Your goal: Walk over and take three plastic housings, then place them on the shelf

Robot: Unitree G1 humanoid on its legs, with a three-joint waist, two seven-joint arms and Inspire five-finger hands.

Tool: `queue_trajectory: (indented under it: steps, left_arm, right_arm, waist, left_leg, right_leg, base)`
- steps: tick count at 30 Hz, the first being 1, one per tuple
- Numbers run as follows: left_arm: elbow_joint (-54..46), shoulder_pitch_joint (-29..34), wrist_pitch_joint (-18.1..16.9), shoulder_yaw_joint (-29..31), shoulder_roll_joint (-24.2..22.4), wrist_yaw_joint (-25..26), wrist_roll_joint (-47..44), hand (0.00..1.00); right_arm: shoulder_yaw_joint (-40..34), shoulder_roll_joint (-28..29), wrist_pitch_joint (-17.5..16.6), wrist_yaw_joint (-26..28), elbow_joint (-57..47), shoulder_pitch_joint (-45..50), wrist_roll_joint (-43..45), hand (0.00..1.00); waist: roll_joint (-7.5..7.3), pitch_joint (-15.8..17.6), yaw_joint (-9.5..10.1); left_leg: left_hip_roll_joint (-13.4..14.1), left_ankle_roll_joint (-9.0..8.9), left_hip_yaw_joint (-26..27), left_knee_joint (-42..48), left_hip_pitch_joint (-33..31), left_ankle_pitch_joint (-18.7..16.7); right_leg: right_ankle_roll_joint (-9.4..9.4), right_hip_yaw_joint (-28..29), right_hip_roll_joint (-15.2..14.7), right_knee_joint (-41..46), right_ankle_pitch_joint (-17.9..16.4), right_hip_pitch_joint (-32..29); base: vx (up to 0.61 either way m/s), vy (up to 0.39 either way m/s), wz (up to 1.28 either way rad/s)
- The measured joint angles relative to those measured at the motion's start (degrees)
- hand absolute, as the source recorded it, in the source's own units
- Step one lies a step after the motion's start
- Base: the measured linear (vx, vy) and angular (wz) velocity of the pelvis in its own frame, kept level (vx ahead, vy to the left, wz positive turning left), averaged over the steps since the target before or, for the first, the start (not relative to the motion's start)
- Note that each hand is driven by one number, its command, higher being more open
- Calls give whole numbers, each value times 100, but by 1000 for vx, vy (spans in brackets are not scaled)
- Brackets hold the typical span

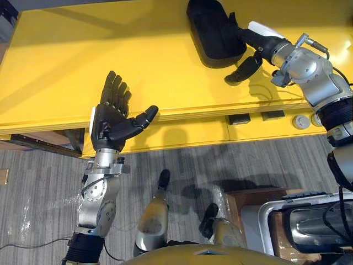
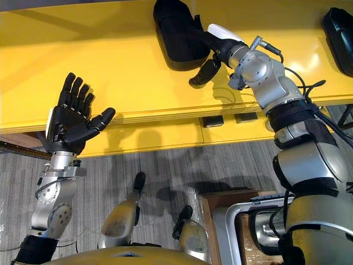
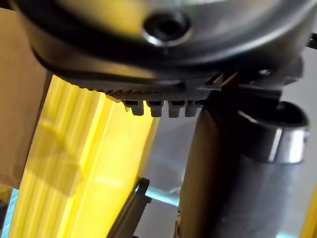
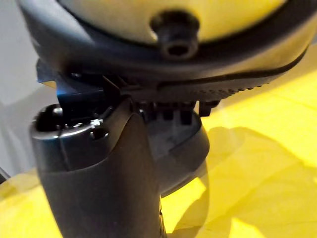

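Observation:
A black plastic housing lies upside-down near the far side of the yellow table. My right hand reaches in from the right and lays its straight fingers over the housing's right end, with the thumb held out clear of it. In the right wrist view the housing sits just past the thumb. A second black housing lies at the table's far right. Open and holding nothing, my left hand is raised palm inward above the table's front edge.
The table's front face carries two dark sockets and a round knob. Below it, on the grey wood-grain floor, stand a brown box and a white-rimmed bin at the lower right.

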Motion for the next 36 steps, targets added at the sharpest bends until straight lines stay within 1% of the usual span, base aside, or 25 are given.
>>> queue_trajectory:
  steps: [2,4,5,7,12,14,16,20,23,25,29,32,36]
  left_arm:
    - [0,-3,0,-4,-1,-1,1,100]
    - [0,-3,0,-3,0,-1,1,100]
    - [0,-7,0,-3,0,-1,1,100]
    - [0,-67,0,-2,2,-1,-4,100]
    - [0,-111,-3,0,23,-1,-8,100]
    - [7,-108,-3,-2,111,-1,-27,100]
    - [7,-111,-3,10,158,0,-51,100]
    - [9,-99,-3,10,170,1,-65,100]
    - [15,-87,-3,13,214,7,-83,100]
    - [18,-34,-51,15,319,-2,-181,100]
    - [16,9,-203,34,435,-79,-245,100]
    - [14,31,-295,77,492,-138,-246,100]
    - [5,81,-323,163,640,-212,-251,100]
  right_arm:
    - [75,0,-89,-11,47,-26,0,0]
    - [240,-2,-149,-10,144,-285,-137,0]
    - [270,-1,-200,-19,146,-322,-189,0]
    - [339,0,-321,-29,147,-371,-235,0]
    - [439,0,-325,-150,157,-447,-440,0]
    - [440,-1,-322,-210,158,-479,-474,0]
    - [444,-8,-341,-321,158,-480,-684,0]
    - [512,-121,-550,-580,158,-480,-1124,0]
    - [612,-256,-773,-866,142,-491,-1602,0]
    - [687,-414,-937,-1055,57,-519,-1978,0]
    - [770,-670,-994,-1122,-91,-520,-2022,0]
    - [828,-1014,-1169,-1158,-273,-478,-2020,0]
    - [781,-1313,-1280,-1236,-616,-226,-2005,0]
  waist:
    - [23,12,-10]
    - [105,57,-24]
    - [115,61,-25]
    - [118,62,12]
    - [118,63,29]
    - [115,64,4]
    - [115,64,-10]
    - [106,69,-3]
    - [83,83,-2]
    - [30,113,-3]
    - [-49,158,-8]
    - [-111,193,-7]
    - [-173,209,-13]
  left_leg:
    - [2,-2,0,0,0,0]
    - [8,-6,1,-1,-1,-4]
    - [13,-11,3,-1,-2,-9]
    - [46,-40,-20,-1,-6,-25]
    - [62,-55,-46,-1,-44,-17]
    - [68,-59,-41,-1,-67,-11]
    - [69,-59,-35,-1,-63,-11]
    - [77,-59,-26,-1,-64,-12]
    - [83,-59,-9,-2,-65,-12]
    - [94,-61,15,-3,-71,-14]
    - [99,-61,26,-3,-82,-15]
    - [105,-62,37,-3,-86,-15]
    - [119,-62,87,-4,-74,-15]
  right_leg:
    - [-4,-1,1,9,-5,-3]
    - [-10,0,0,32,-10,-19]
    - [-20,0,0,51,-19,-30]
    - [-66,-21,-1,101,-55,-43]
    - [-87,-31,-4,214,-122,-112]
    - [-95,-30,-4,232,-127,-147]
    - [-97,-26,-4,235,-130,-147]
    - [-99,-18,-1,237,-130,-157]
    - [-99,-8,0,237,-130,-170]
    - [-99,17,5,244,-130,-196]
    - [-99,25,7,241,-129,-212]
    - [-99,28,14,231,-128,-216]
    - [-99,68,27,214,-124,-218]
  base:
    - [4,-41,-1]
    - [-13,-34,-2]
    - [-17,-38,-1]
    - [-9,-53,3]
    - [-4,-53,3]
    - [-3,-48,-2]
    - [-1,-40,-2]
    - [-9,-33,-1]
    - [-13,-36,-3]
    - [-11,-38,-6]
    - [-4,-41,-2]
    - [1,-42,-1]
    - [2,-41,-5]
